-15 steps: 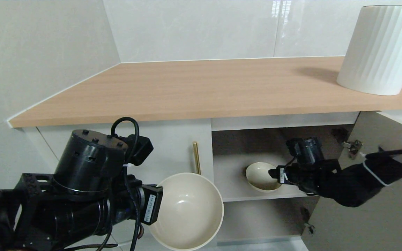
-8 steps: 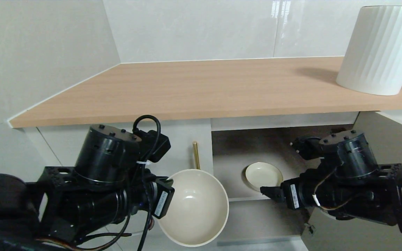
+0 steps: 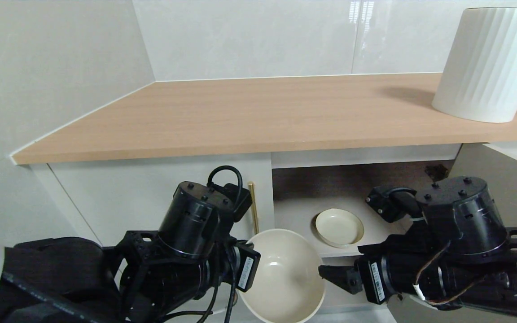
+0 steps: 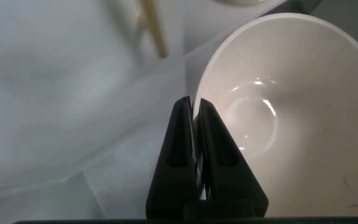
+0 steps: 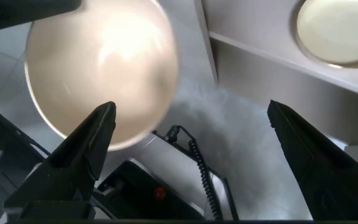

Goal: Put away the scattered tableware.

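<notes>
Left gripper (image 4: 195, 107) is pinching the left rim of the cream bowl (image 3: 281, 278), which hangs low, just in front of the open cabinet. Right gripper (image 5: 191, 112), fingers spread wide, sits just right of the bowl. Farther back, a small dish (image 3: 339, 227) lies flat on the cabinet shelf (image 3: 294, 215).

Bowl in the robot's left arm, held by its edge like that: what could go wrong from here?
1. The left fingers pinch only the rim of the big bowl, so it could slip or swing.
2. The open right fingers sit close beside the bowl; they might bump.
3. A small plate lies on the shelf; the bowl could knock it going in.
</notes>
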You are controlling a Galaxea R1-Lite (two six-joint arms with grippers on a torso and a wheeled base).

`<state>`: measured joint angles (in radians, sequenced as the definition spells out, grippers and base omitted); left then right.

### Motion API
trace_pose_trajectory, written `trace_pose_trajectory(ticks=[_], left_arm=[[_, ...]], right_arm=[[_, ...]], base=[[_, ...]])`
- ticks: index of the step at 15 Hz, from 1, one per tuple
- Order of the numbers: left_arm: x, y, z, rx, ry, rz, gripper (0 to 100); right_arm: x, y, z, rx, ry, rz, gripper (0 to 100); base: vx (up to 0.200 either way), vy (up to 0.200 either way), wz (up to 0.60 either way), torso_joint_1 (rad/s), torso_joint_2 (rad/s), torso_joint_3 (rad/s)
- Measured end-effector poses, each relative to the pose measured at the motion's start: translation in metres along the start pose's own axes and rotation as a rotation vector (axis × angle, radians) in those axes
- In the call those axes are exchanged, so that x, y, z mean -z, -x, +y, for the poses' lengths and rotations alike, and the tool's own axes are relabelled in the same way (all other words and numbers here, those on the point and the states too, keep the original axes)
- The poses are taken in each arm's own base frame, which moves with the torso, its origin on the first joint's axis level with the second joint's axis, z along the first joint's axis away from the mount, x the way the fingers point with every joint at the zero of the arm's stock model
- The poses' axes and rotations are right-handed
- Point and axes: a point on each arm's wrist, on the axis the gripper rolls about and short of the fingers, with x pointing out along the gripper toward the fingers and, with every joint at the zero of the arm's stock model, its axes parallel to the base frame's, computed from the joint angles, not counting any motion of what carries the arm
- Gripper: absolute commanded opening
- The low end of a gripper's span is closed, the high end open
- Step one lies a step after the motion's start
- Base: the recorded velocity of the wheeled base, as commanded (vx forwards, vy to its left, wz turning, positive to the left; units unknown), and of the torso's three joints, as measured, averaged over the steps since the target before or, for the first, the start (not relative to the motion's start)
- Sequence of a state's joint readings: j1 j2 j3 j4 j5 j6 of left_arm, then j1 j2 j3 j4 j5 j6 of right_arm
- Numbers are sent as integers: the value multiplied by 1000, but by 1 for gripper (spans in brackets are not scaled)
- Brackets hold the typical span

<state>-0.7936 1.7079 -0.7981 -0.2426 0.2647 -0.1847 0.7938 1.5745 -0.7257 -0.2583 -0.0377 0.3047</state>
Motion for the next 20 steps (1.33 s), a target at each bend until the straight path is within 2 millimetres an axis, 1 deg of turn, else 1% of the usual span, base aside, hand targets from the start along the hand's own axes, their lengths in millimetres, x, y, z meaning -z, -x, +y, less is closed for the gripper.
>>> trace_pose_trajectory(ticks=[8,9,15,20], left_arm=[[2,0,-7,19,-12,-3,0],[2,0,-8,19,-13,0,0],[6,-5,-11,21,-23,19,0],[7,-7,-11,13,-28,26,0]], right_arm=[[10,-25,3,12,-15,68,100],[10,-27,3,14,-18,72,0],[12,-35,6,12,-23,93,0],[13,-37,7,11,-20,98,0]], base=[[0,0,0,0,0,0],[0,0,0,0,0,0],[0,0,0,0,0,0],[0,0,0,0,0,0]])
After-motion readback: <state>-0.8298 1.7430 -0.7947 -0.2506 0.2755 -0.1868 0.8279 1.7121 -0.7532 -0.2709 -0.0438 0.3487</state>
